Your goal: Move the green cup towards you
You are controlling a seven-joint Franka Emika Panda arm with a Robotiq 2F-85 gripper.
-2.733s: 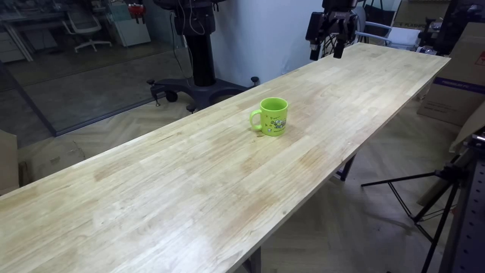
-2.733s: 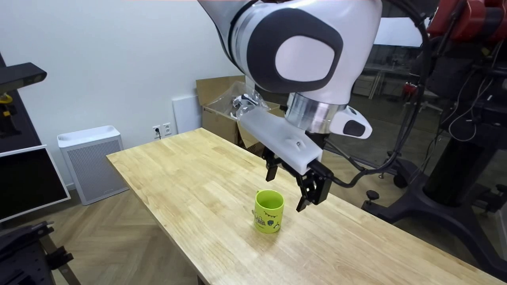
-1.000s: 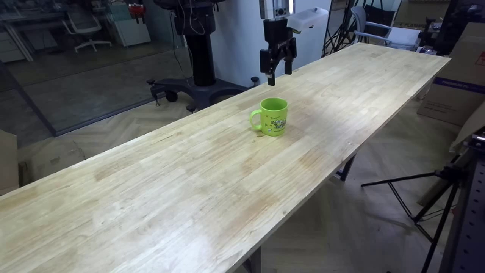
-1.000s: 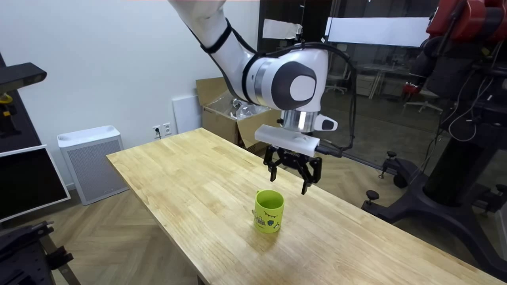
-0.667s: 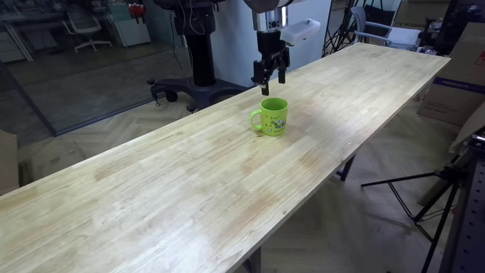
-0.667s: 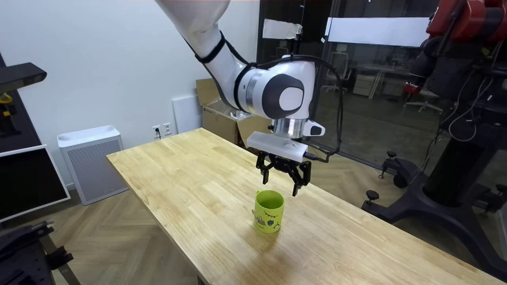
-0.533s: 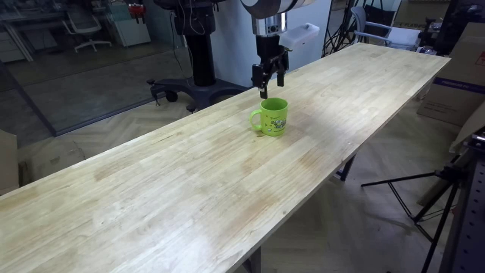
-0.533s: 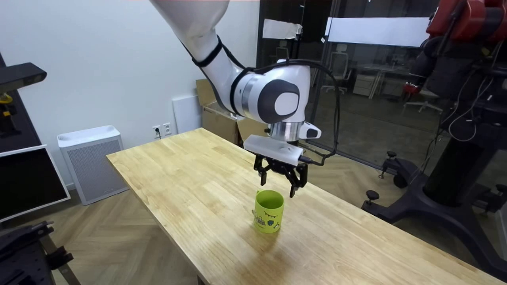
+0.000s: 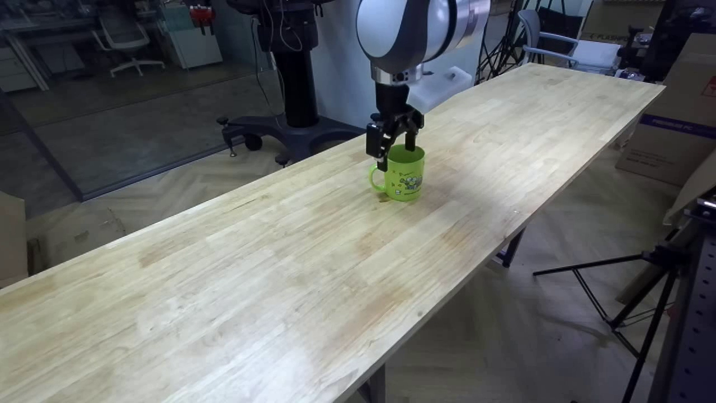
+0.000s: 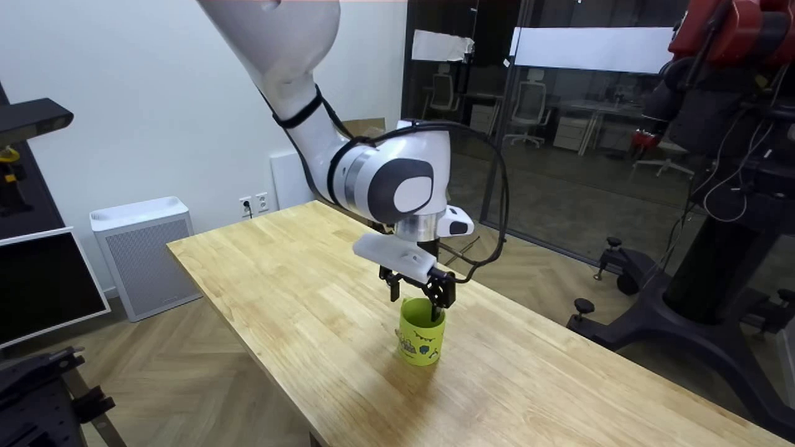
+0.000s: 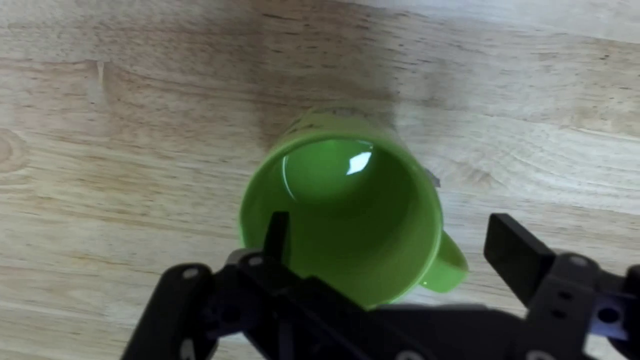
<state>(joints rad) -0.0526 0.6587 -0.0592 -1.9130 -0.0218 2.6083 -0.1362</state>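
The green cup (image 9: 404, 182) stands upright on the wooden table, its handle (image 9: 376, 178) to the left in this exterior view; the cup also shows in an exterior view (image 10: 420, 344). My gripper (image 9: 397, 156) is open, pointing down at the cup's rim; it also shows in an exterior view (image 10: 415, 307). In the wrist view, the jaws (image 11: 390, 222) straddle one side of the cup (image 11: 345, 200). The left finger overlaps the cup's mouth; the right finger is outside, beyond the handle (image 11: 445, 265). I cannot tell whether the left fingertip is below the rim.
The long wooden table (image 9: 268, 268) has its edge not far behind the cup. A dark wheeled stand (image 9: 299, 117) is behind the table. A black tripod (image 9: 665, 254) and cardboard boxes (image 9: 671, 117) stand off the table's right side. A cable (image 10: 497, 230) loops from my wrist.
My gripper has come over the table to the cup, then straight down to its rim, staying open. The cup has not moved.
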